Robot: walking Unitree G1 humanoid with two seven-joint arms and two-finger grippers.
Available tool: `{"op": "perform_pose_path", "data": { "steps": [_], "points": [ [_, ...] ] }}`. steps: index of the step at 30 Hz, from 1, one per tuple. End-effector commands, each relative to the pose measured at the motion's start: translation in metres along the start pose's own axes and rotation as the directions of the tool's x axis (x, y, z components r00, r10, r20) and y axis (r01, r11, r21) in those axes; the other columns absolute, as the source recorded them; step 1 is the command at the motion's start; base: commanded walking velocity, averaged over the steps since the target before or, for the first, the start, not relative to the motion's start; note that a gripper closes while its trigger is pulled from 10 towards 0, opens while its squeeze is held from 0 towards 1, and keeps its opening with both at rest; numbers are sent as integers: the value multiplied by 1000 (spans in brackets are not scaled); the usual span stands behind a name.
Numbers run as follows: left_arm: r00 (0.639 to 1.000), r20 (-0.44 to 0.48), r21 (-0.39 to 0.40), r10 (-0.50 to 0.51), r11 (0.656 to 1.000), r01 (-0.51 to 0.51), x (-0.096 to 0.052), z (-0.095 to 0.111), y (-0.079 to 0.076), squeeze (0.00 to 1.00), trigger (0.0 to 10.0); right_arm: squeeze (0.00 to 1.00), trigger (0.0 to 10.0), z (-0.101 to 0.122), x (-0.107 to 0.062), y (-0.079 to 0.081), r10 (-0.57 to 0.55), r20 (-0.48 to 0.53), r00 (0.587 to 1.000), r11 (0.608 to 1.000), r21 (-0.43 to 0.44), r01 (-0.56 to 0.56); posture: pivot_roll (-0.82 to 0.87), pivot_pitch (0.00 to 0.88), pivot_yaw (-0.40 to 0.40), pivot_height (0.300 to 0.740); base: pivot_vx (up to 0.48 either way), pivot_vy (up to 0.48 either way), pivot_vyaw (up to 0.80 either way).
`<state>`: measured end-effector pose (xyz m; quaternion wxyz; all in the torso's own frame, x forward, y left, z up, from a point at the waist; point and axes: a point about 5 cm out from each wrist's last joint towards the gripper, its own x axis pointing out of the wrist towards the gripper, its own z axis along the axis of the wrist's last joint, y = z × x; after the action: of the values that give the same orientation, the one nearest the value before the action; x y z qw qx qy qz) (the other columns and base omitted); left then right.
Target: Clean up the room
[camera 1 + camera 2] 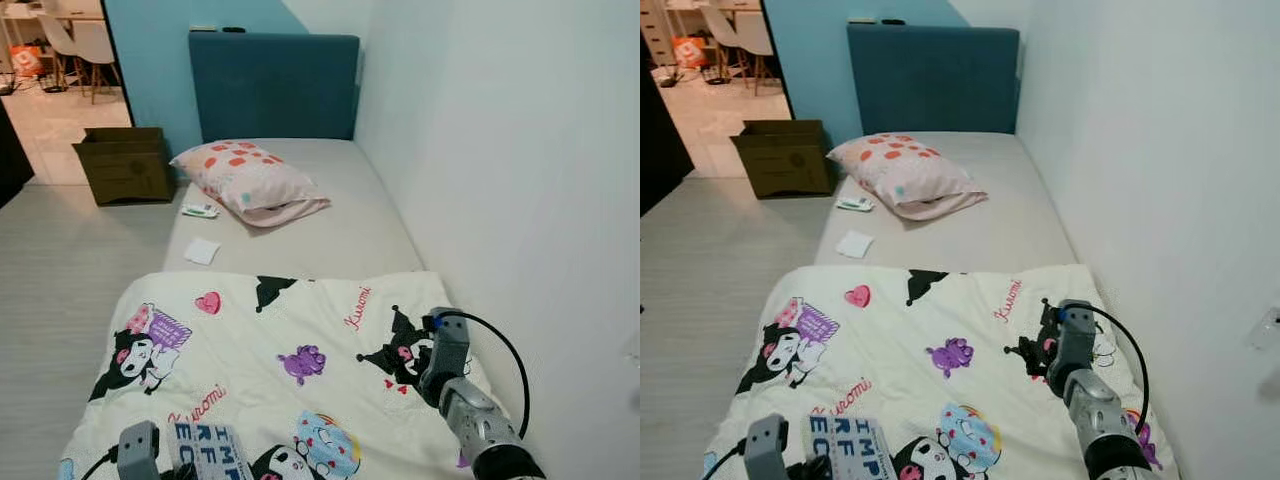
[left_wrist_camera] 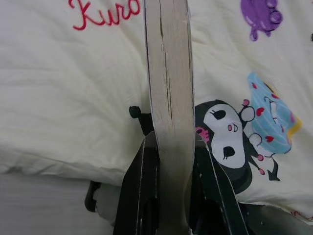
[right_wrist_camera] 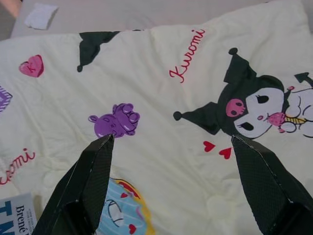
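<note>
A book (image 2: pixel 168 73) with a blue-lettered cover (image 1: pixel 210 452) is clamped between the fingers of my left gripper (image 2: pixel 171 143), low over the near left part of a cream cartoon-print blanket (image 1: pixel 290 340). Its page edge faces the wrist camera. My right gripper (image 3: pixel 173 147) hovers open above the blanket's right side, close to the wall, with nothing between its fingers (image 3: pixel 93 166). On the bare mattress (image 1: pixel 350 230) beyond the blanket lie a white folded cloth (image 1: pixel 202 250) and a small white-and-green item (image 1: pixel 199 210). A pink spotted pillow (image 1: pixel 250 180) rests near the headboard.
The bed runs along a white wall (image 1: pixel 500 150) on the right, with a blue headboard (image 1: pixel 272 85) at the far end. An open cardboard box (image 1: pixel 125 165) stands on the grey floor (image 1: pixel 70 260) left of the bed. Chairs show through a doorway (image 1: pixel 60 60) beyond.
</note>
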<state>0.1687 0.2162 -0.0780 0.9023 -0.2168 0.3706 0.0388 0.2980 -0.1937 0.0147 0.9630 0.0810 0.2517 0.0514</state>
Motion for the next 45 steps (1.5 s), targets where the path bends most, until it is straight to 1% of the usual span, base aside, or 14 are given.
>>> {"op": "perform_pose_path", "data": {
  "steps": [1,5,7,9,11,12,14,15,17,19,22,31,38,45],
  "points": [
    [998,-48,-3,38,999,-38,-4,-11,6,0,10000,0,10000,-7,-1,-2,-10,-26,1000,1000,-24,9,82,2,-76,739,0,0,0],
    [990,-111,1,85,996,-86,-8,-25,9,0,10000,0,10000,-45,-7,-5,-49,-182,982,995,-92,33,80,0,-89,739,0,0,0],
    [984,-131,9,119,993,-119,-8,-27,11,0,10000,0,10000,-76,-16,-4,-82,-304,949,991,-126,46,86,0,-96,739,0,0,0],
    [979,-140,13,145,989,-144,-8,-26,13,0,10000,0,10000,-98,-24,0,-95,-386,917,990,-132,47,95,0,-100,739,0,0,0],
    [976,-145,12,163,987,-163,-8,-25,14,0,10000,0,10000,-114,-30,5,-91,-438,894,990,-135,34,103,0,-104,739,0,0,0],
    [976,-145,12,163,987,-163,-8,-25,14,0,10000,0,10000,-114,-30,5,-91,-438,894,990,-135,34,103,0,-104,739,0,0,0],
    [973,-151,24,175,985,-173,-6,-21,13,0,10000,0,10000,-131,-37,15,-75,-487,870,991,-131,12,110,0,-106,739,-124,0,0],
    [973,-151,24,175,985,-173,-6,-21,13,0,10000,0,10000,-131,-37,15,-75,-487,870,991,-131,12,110,0,-106,739,-247,0,0],
    [974,-147,41,171,985,-167,-2,-16,10,0,10000,0,10000,-145,-42,27,-39,-525,850,992,-121,-29,112,0,-104,739,-277,0,0],
    [975,-147,54,164,986,-158,0,-14,6,0,10000,0,10000,-155,-48,34,-6,-554,833,985,-148,-92,118,0,-103,739,-307,0,0],
    [975,-149,58,163,986,-156,1,-14,5,0,10000,0,10000,-157,-49,35,-1,-563,827,982,-158,-107,118,0,-104,739,-331,0,0],
    [970,-176,79,167,985,-156,1,-20,1,0,10000,0,10000,-165,-59,22,-45,-591,806,988,-145,-51,116,0,-96,739,-383,0,0],
    [969,-185,82,164,985,-152,1,-23,0,0,10000,0,10000,-170,-62,23,-20,-599,800,991,-119,-64,111,0,-89,739,-365,0,0],
    [970,-179,72,165,985,-155,1,-23,0,0,10000,0,10000,-172,-64,24,3,-607,795,989,-116,-92,109,0,-88,739,0,0,0]
  ]
}}
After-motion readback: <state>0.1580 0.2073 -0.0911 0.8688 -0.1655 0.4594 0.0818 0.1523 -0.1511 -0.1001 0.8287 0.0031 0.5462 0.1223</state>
